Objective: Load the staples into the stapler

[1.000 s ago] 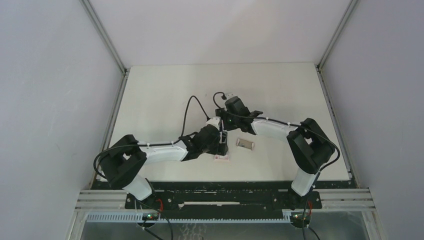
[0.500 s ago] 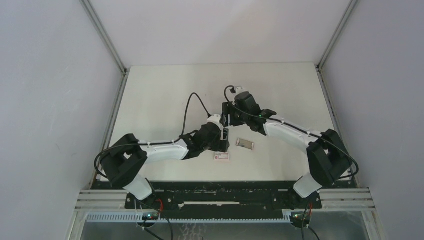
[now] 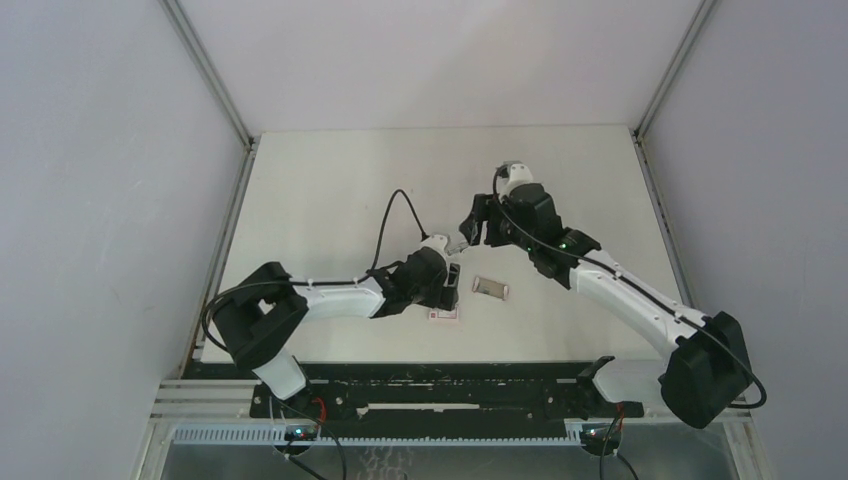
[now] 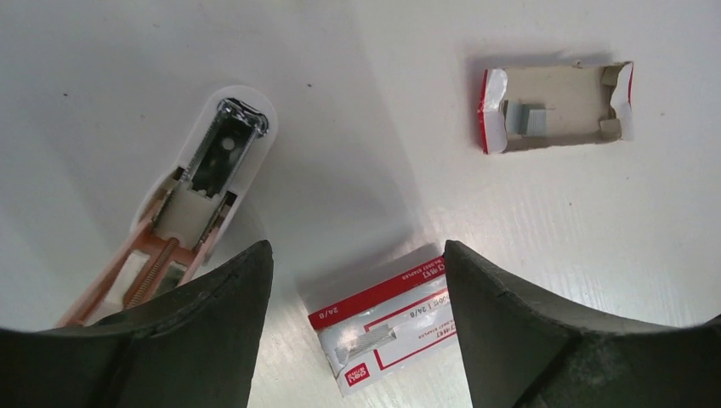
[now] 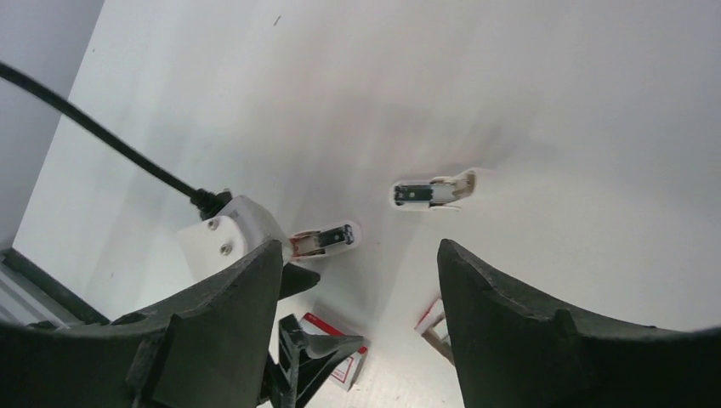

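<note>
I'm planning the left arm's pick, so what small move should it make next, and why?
Probably shift the left gripper sideways until it centres over the staples. Its jaws stand open above the red-labelled sleeve, empty, while the staples lie in the torn tray off to one side, and the stapler already lies open.

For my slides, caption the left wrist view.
Open left fingers frame the red-labelled box; opened stapler at left, staples in their tray upper right.
</note>
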Robot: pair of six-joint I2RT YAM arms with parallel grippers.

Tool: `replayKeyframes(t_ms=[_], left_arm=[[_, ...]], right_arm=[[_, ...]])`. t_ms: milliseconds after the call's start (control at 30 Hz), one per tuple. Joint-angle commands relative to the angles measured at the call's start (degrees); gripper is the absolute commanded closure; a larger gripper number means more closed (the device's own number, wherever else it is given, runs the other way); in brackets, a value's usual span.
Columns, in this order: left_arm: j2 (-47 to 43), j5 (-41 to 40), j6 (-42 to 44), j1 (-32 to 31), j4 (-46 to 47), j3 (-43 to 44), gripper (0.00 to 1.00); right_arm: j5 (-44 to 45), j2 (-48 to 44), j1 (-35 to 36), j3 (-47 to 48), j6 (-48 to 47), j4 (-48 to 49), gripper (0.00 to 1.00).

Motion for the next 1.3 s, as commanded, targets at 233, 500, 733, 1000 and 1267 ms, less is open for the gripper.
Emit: replayKeyframes(t_ms=[233, 500, 733, 1000, 1267], left_arm=[[0.2, -5.8, 1.3, -0.8, -3.3, 2.8, 0.21], [1.5, -8.2, 4.0, 0.1, -2.3, 3.1, 0.21], [3.5, -6.3, 7.5, 1.6, 3.3, 4.4, 0.21], [-0.3, -7.7, 10.4, 2.2, 4.5, 2.6, 0.21], [-15.0, -2.0, 11.9, 2.2, -0.7, -1.7, 0.21]], right_arm=[[3.5, -8.4, -5.1, -4.1, -0.1, 1.1, 0.32], [4.6, -11.5, -6.6, -6.7, -0.2, 1.4, 0.32], [2.2, -13.9, -7.6, -10.1, -0.1, 1.8, 0.33], [-2.0, -19.1, -9.0, -15.4, 0.4, 0.1, 0.34], [-7.0, -16.0, -9.1, -16.9, 0.5, -4.3, 0.44]])
